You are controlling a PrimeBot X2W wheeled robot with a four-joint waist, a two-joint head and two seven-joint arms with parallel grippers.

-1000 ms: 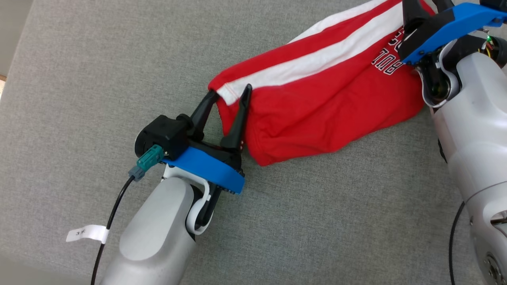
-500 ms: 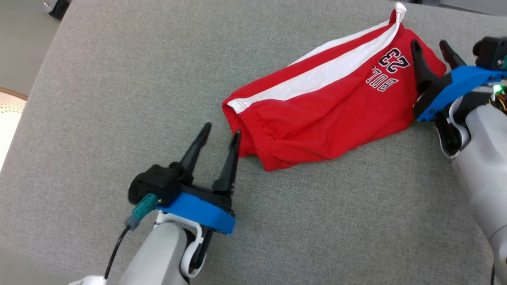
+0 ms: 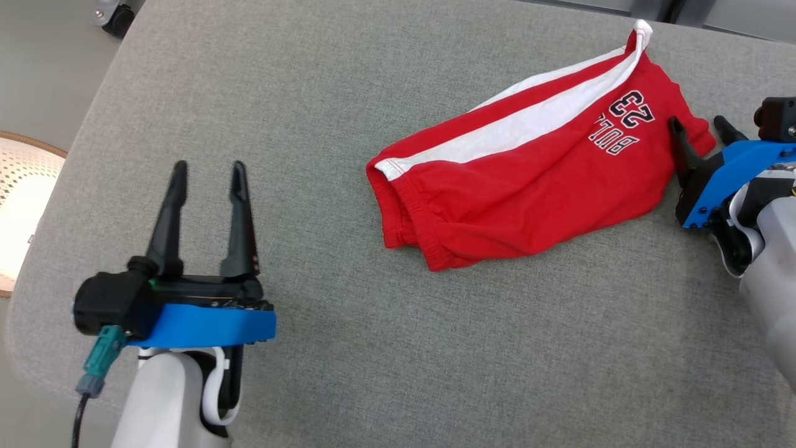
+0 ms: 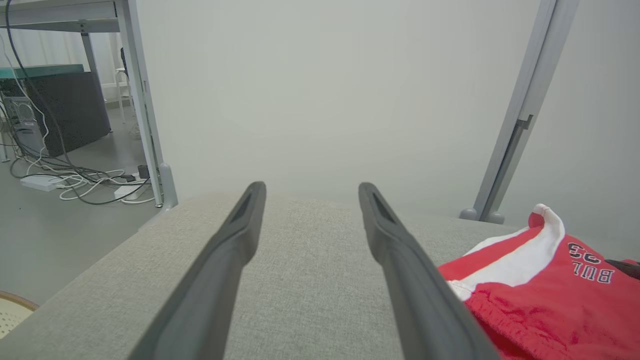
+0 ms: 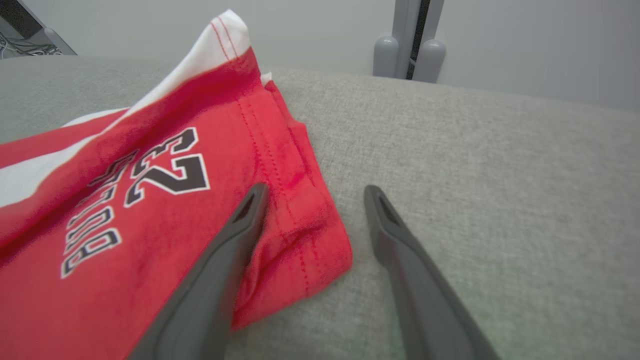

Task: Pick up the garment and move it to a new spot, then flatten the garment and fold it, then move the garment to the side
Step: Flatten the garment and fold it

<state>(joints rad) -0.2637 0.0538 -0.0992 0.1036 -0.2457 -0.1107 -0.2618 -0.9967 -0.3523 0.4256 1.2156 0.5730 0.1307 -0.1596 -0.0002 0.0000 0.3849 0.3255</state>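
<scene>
Red garment, a pair of shorts with a white side stripe and a dark printed 23, lies loosely flattened on the grey fabric surface, towards its far right part. Over on the near left the left gripper hangs well apart from it, its two dark fingers spread with nothing between them. At the shorts' right end the right gripper is spread too and grips nothing: one finger is over the red hem corner, though I can't tell if it touches, and the other is over bare fabric just beside it.
</scene>
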